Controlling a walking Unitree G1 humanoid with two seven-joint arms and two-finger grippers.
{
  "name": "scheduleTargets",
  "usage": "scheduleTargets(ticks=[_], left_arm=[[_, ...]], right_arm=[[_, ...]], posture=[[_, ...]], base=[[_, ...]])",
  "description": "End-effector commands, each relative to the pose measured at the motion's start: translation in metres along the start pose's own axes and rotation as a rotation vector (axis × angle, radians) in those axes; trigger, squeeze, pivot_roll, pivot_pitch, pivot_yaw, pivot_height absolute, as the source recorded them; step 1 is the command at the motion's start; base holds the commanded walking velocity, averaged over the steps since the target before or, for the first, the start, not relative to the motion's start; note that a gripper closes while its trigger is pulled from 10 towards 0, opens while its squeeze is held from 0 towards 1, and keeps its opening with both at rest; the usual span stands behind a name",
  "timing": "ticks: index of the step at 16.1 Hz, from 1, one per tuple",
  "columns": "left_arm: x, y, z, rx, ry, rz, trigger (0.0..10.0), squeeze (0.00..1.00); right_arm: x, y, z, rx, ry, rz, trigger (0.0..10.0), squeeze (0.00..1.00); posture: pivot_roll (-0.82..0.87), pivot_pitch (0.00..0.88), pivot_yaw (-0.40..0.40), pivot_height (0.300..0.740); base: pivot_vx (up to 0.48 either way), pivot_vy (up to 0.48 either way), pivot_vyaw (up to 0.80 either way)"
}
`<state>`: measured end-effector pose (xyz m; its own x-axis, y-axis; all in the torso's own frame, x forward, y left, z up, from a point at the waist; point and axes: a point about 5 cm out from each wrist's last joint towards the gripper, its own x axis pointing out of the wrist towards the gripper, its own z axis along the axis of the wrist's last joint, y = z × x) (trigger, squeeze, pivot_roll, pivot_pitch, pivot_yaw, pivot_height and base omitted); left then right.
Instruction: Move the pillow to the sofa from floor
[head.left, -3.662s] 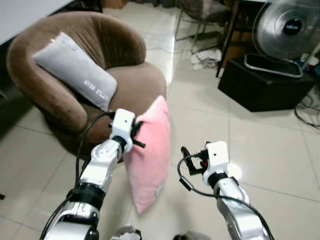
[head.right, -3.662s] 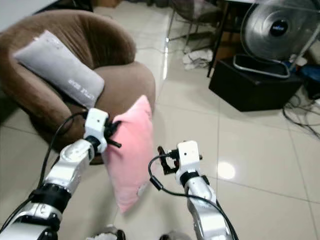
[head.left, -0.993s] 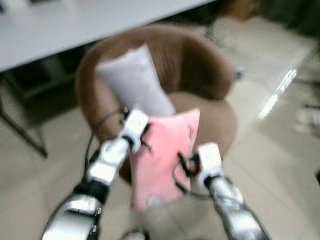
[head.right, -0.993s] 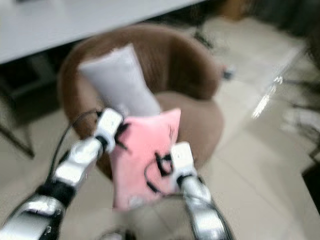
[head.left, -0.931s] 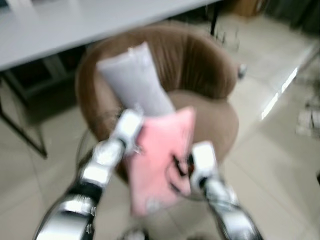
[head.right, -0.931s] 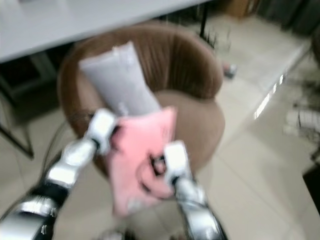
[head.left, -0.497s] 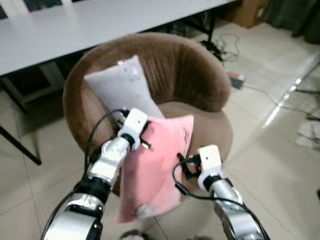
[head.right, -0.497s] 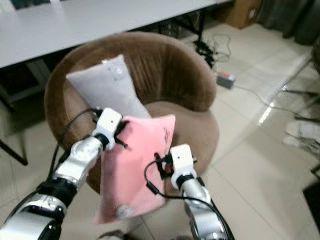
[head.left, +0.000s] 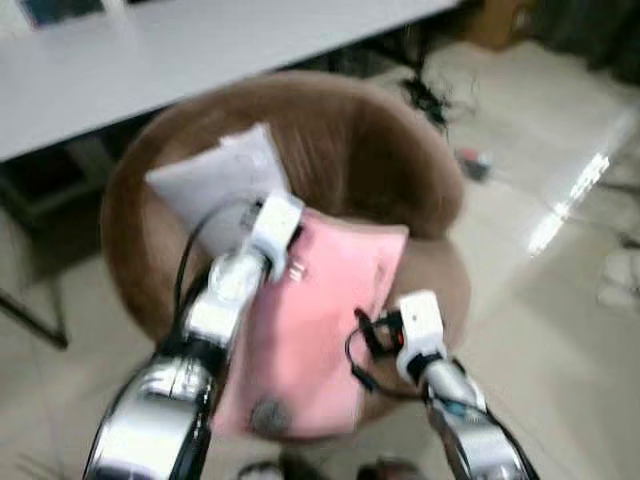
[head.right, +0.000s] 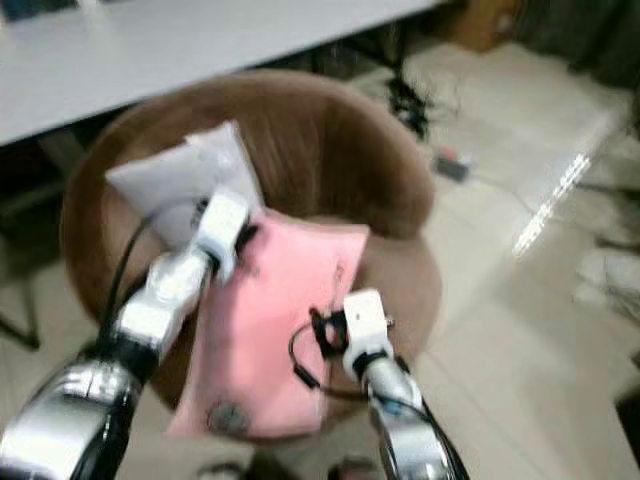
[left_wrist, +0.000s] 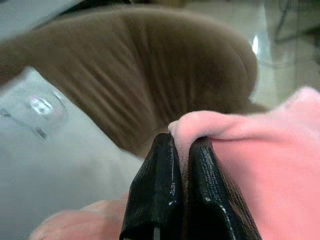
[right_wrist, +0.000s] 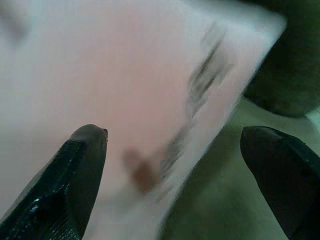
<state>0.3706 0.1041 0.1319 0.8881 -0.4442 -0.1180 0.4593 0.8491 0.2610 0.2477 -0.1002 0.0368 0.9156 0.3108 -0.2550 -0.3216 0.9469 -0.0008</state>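
Observation:
The pink pillow (head.left: 320, 320) hangs over the front of the round brown sofa chair (head.left: 360, 160). My left gripper (left_wrist: 182, 150) is shut on the pillow's upper corner, which bulges out between the black fingers (left_wrist: 160, 190). My right gripper (right_wrist: 175, 150) is open, close to the pillow's (right_wrist: 100, 75) lower right side, fingers spread with the pink fabric just beyond them. A grey pillow (head.left: 215, 185) leans on the sofa's back, behind my left gripper (head.left: 285, 255).
A long white table (head.left: 200, 50) stands behind the sofa, with dark legs at its left. Cables and a power strip (head.left: 475, 160) lie on the glossy tiled floor (head.left: 560, 300) to the right. The pictures are blurred by motion.
My left arm has lifted the pink pillow up and forward, so its top now lies over the sofa seat. The right gripper stays by the pillow's lower edge. The camera has shifted slightly.

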Motion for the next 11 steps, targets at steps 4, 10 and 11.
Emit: scheduleTargets(ticks=[4, 10, 11], left_arm=[[0.029, 0.023, 0.085, 0.003, -0.145, -0.013, 0.0, 0.0], [0.045, 0.013, 0.125, 0.035, -0.156, -0.053, 0.0, 0.0], [0.046, 0.011, 0.127, 0.035, -0.153, -0.05, 0.0, 0.0]], right_arm=[[0.003, 0.012, -0.002, 0.021, 0.008, 0.033, 10.0, 0.0], [0.004, 0.015, -0.003, 0.03, 0.009, 0.029, 10.0, 0.0], [0.004, 0.015, -0.003, 0.032, 0.01, 0.028, 10.0, 0.0]], posture=[[-0.06, 0.108, 0.063, 0.74], [-0.09, 0.103, 0.084, 0.74], [-0.09, 0.105, 0.084, 0.74]], base=[[0.0, 0.0, 0.0], [0.0, 0.0, 0.0], [0.0, 0.0, 0.0]])
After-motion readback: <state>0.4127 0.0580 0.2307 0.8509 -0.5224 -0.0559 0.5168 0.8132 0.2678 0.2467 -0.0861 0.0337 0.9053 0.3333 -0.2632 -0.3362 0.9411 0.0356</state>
